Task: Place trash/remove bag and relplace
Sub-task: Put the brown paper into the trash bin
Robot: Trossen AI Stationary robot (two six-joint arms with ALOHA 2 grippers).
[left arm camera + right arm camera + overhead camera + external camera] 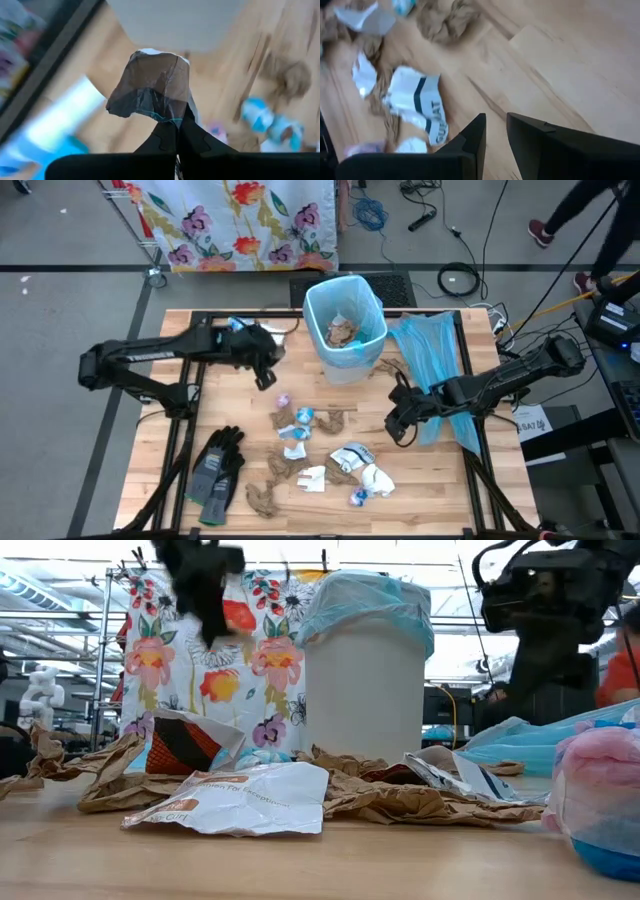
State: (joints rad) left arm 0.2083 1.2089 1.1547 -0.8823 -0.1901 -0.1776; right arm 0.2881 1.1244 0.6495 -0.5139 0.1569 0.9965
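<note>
- The left gripper (265,377) hung above the light wooden slatted table (160,480), just left of the white waste bin lined with a pale blue plastic bag (345,330).
- Its fingers (167,137) were pressed fully together on a small crumpled scrap of brownish, see-through wrapper (150,82), which stood up from the fingertips in the left wrist view.
- In the low view that same gripper (205,610) hung raised off the table, in front of the flowered cloth (150,650) beyond the table.
- The bin stood upright near the table's far edge, and some brown paper wads (343,332) already lay inside it.
- A loose pale blue plastic bag (430,360) lay spread on the table to the right of the bin.
- The right gripper (400,430) hovered low over the table near that bag, its fingers (472,137) a narrow gap apart with nothing between them.
- The rest of the trash, crumpled brown paper wads and white wrappers with blue bits (320,455), lay scattered over the middle and near part of the table, between the two arms.
- A white wrapper with dark lettering (420,107) lay flat on the wood ahead of the right gripper.
- A pair of dark grey gloves (215,470) rested at the near left of the table, apart from the litter.
</note>
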